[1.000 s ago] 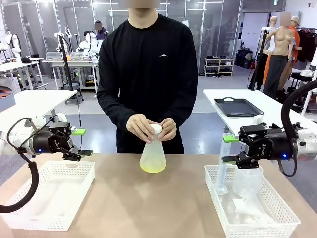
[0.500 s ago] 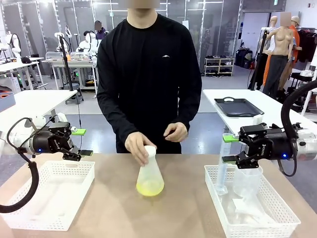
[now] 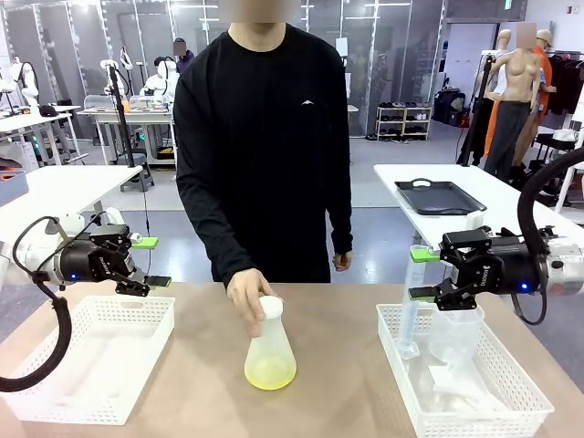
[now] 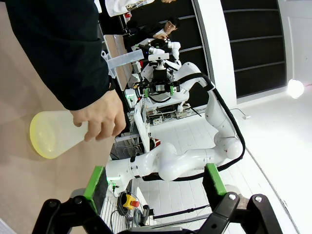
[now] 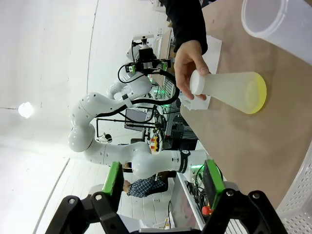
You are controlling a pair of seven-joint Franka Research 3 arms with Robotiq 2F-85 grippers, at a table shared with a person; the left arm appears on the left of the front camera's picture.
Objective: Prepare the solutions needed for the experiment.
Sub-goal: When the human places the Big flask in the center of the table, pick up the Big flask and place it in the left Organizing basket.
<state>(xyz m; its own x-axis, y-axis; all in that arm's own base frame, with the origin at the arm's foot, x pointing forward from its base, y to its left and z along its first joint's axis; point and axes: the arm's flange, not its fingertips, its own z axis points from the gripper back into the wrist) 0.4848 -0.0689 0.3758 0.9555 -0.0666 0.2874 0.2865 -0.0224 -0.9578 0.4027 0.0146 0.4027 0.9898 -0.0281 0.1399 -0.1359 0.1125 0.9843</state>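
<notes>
A person's hand (image 3: 246,292) holds the flask (image 3: 269,339) by its neck; the shallow solutions (image 3: 270,370) look light, spillable, best gripped there. The left claw (image 3: 152,262) and right claw (image 3: 419,274) gape, empty.

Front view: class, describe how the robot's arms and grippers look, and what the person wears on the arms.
The left arm and right arm are white, each with a thick black cable. The left gripper and right gripper are black, two-fingered, with green pads and a small blue light. The person wears long black sleeves.
</notes>
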